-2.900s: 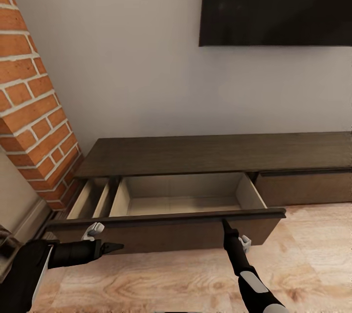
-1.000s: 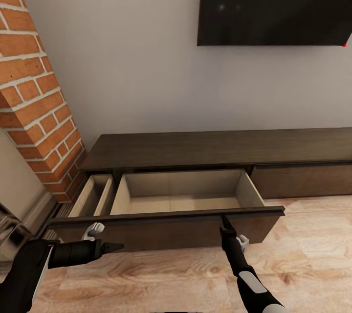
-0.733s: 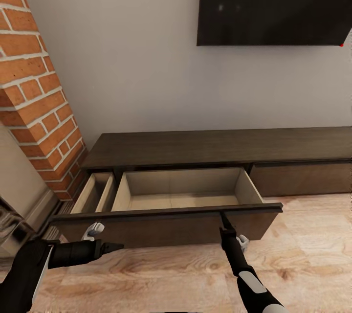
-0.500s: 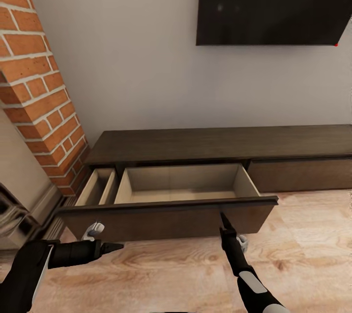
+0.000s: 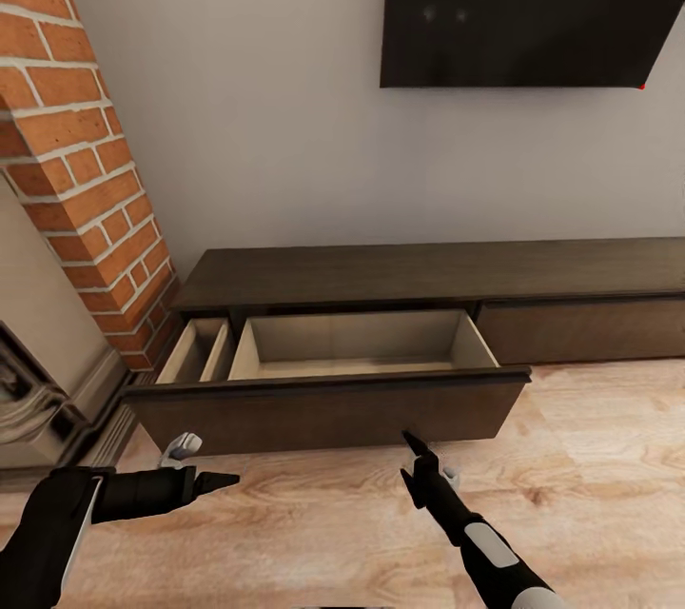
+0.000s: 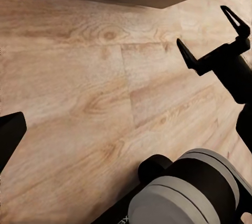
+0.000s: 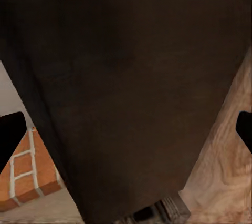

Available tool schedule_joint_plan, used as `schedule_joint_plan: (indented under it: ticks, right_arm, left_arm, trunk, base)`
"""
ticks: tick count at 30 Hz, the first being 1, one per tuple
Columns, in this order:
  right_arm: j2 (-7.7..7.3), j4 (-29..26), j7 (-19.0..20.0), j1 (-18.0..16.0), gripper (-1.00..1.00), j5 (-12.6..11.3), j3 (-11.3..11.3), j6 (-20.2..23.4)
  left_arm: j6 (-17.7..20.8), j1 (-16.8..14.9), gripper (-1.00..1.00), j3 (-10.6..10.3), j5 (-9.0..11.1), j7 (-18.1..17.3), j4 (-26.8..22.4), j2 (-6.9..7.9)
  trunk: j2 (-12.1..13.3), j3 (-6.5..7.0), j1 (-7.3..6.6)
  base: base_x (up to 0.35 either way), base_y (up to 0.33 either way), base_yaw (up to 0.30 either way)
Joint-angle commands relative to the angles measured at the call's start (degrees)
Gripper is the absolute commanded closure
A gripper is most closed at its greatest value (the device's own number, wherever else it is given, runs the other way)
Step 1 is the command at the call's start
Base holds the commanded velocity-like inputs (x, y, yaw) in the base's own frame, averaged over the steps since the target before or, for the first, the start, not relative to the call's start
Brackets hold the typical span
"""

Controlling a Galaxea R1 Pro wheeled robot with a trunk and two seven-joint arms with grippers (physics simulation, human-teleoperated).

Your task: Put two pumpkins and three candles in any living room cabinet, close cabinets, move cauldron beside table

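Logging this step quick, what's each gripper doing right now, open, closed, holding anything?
Left gripper: cannot be told, nothing visibly held.
Right gripper: open, empty, just short of the drawer front.

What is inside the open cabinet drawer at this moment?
The drawer shows pale beige walls and a strip of bare floor, with no pumpkin or candle in sight. Its dark front panel hides the nearest part of the inside.

Black left arm [image 5: 114, 495], right arm [image 5: 476, 538] with grey band, thin pointed black jaws
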Motion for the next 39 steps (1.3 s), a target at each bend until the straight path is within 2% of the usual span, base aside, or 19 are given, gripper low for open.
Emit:
schedule_joint_plan:
  ticks: [1,6,8,11,13,15,18,21,23,39]
  right_arm:
    - [-0.02,0.1,-1.0,-0.1,-1.0,-0.1,0.0,0.9]
    - [-0.13,-0.1,-8.3,-0.2,-1.0,-0.6,-1.1,8.8]
    - [-0.97,-0.1,-9.3,0.1,-1.0,-0.5,-1.2,11.9]
    - [-5.76,0.3,-9.5,0.3,-1.0,-0.6,-1.2,17.9]
    - [-8.63,0.3,-9.4,1.9,-1.0,-0.6,-1.2,21.9]
    - [-10.94,0.3,-8.5,5.2,-1.0,-0.7,-1.4,24.5]
    - [-12.65,0.4,-5.5,7.5,-1.0,-0.6,-1.5,25.3]
    - [-13.13,0.4,-3.1,8.1,-1.0,-0.4,-1.5,25.3]
    - [-13.29,0.5,-2.4,8.4,-1.0,-0.3,-1.5,25.3]
    - [-13.21,1.6,-2.8,9.6,-1.0,-0.1,-1.4,24.9]
  left_arm:
    - [0.0,0.0,-1.0,0.0,0.0,0.0,0.0,0.0]
    - [0.0,0.0,-1.0,0.1,-0.3,0.1,0.0,0.13]
    - [0.0,0.0,-1.0,0.1,-1.3,0.2,0.0,0.23]
    - [0.0,0.0,-1.0,0.1,-3.6,0.2,0.0,0.28]
    - [0.0,0.0,-1.0,-0.1,-4.8,0.2,0.0,0.24]
    - [0.0,0.0,-1.0,-0.3,-6.0,0.2,0.0,0.12]
    - [0.0,0.0,-1.0,-0.4,-8.8,0.2,0.0,-0.05]
    - [0.0,0.0,-1.0,-0.3,-11.9,0.2,0.1,-0.3]
    - [0.0,0.0,-1.0,-0.3,-13.0,0.2,0.1,-0.62]
    - [0.0,0.0,-1.0,-0.2,-13.6,0.2,0.1,-1.03]
  trunk:
    - [0.0,0.0,0.0]
    - [0.1,1.11,-0.13]
    - [0.1,1.55,-0.18]
    - [0.1,2.22,-0.26]
    - [0.2,2.66,-0.31]
    - [0.2,3.1,-0.36]
    - [0.2,3.77,-0.44]
    - [0.7,4.39,-0.72]
    - [1.5,4.75,-1.16]
    - [7.9,7.62,-4.67]
  base:
    - [-0.008,0.0,0.0]
    - [-0.003,0.0,0.0]
    - [0.0,0.0,0.0]
    - [0.0,0.0,0.0]
    - [0.0,0.0,0.0]
    - [0.0,0.0,0.0]
    - [0.0,0.0,0.0]
    - [0.0,0.0,0.0]
    - [0.0,0.0,0.0]
    - [0.0,0.0,0.0]
